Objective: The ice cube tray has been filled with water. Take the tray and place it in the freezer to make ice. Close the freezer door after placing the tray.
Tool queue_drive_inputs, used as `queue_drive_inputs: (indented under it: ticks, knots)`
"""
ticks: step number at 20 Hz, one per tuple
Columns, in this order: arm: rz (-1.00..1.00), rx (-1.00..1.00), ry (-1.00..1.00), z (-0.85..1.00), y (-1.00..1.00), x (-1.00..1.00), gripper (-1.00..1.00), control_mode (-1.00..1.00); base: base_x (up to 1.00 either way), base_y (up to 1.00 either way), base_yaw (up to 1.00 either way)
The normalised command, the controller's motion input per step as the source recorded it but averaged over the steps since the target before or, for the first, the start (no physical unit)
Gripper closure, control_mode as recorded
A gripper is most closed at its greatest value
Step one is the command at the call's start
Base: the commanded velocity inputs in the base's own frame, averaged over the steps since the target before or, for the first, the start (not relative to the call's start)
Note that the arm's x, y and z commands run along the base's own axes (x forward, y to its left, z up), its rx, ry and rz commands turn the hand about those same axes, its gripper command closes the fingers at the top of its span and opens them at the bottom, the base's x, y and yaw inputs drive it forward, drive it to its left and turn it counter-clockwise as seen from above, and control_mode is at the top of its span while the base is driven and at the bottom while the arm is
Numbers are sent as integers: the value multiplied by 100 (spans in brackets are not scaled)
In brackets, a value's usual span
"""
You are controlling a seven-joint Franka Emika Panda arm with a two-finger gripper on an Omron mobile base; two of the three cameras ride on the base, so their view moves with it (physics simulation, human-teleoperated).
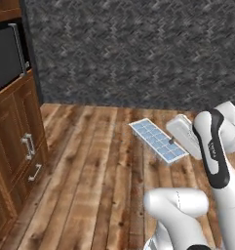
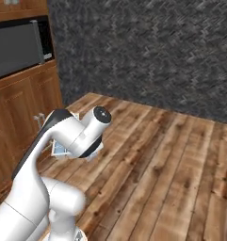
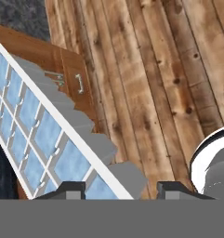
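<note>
In the left base view, the ice cube tray (image 1: 158, 140) is up in the air over the wooden floor (image 1: 99, 161). It sticks out to the left of the gripper (image 1: 173, 140), and the gripper holds it by its near end. The blue water (image 1: 155, 138) sits in the little squares. A brown cabinet (image 1: 14, 141) with silver handles stands far off to the left of the gripper.

In the right base view, the white arm (image 2: 63, 141) covers most of the tray. One small corner of it peeks out next to the arm.

In the hand view, the tray is right in front of the fingertips (image 3: 69, 189) and leans away up to the left. Its edge sits between the two tips, so the gripper is pinching it.
</note>
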Motion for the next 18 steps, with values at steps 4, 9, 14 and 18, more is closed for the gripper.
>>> queue_drive_inputs:
  ticks: [4,9,14,18]
  knots:
    - [0,0,0,0,0,0,100,100,-34,-5,-55]
    - [0,0,0,0,0,0,100,100,-40,-20,-54]
    - [0,0,0,0,0,0,100,100,-50,-26,-53]
    - [0,0,0,0,0,0,100,100,-72,-34,-51]
